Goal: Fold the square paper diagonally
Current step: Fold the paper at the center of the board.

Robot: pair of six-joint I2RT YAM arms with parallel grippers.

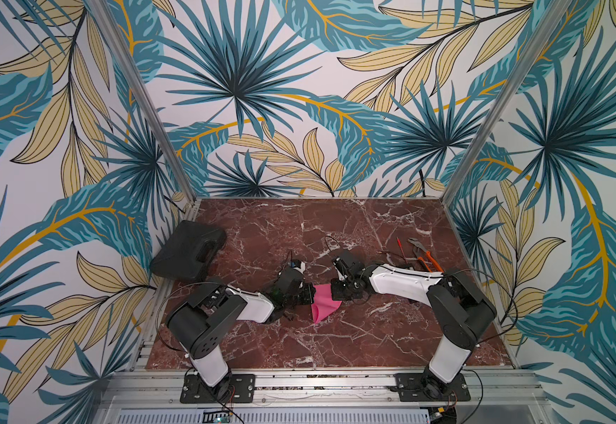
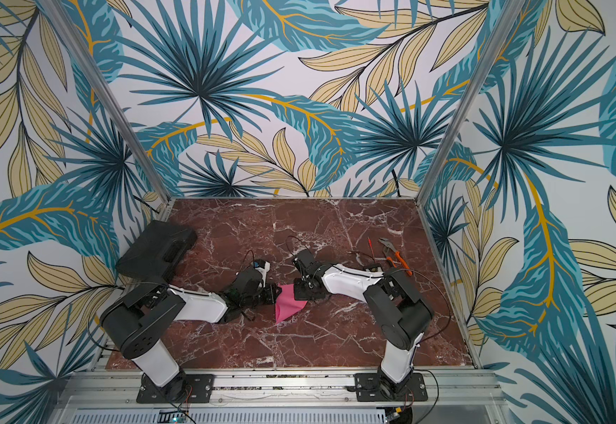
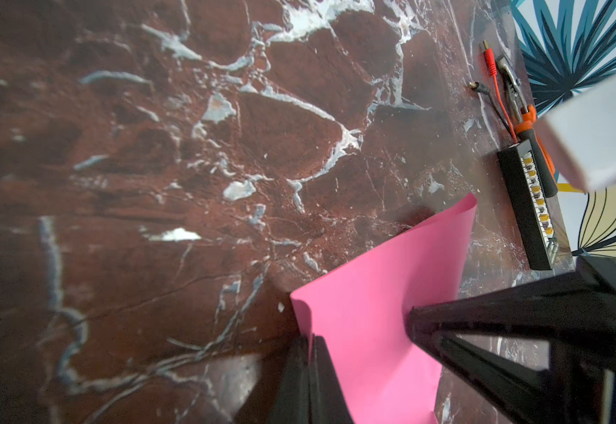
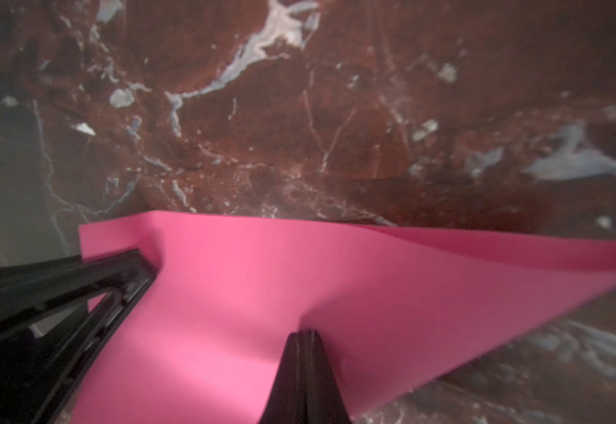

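Note:
The square paper (image 1: 323,304) (image 2: 287,304) is a bright pink sheet held near the middle of the marble table in both top views, bowed between the two grippers, with a pointed corner toward the front. My left gripper (image 1: 309,293) (image 2: 275,292) is at its left edge and my right gripper (image 1: 335,290) (image 2: 296,290) at its right. In the left wrist view the left gripper (image 3: 312,343) is shut on an edge of the paper (image 3: 365,312). In the right wrist view the right gripper (image 4: 307,336) is shut on the paper (image 4: 233,293), which puckers at its tip.
A black case (image 1: 189,249) lies at the back left of the table. Orange-handled pliers (image 1: 422,254) and a red lead (image 1: 399,244) lie at the back right, beside a black strip with yellow contacts (image 3: 530,209). Patterned walls close in three sides.

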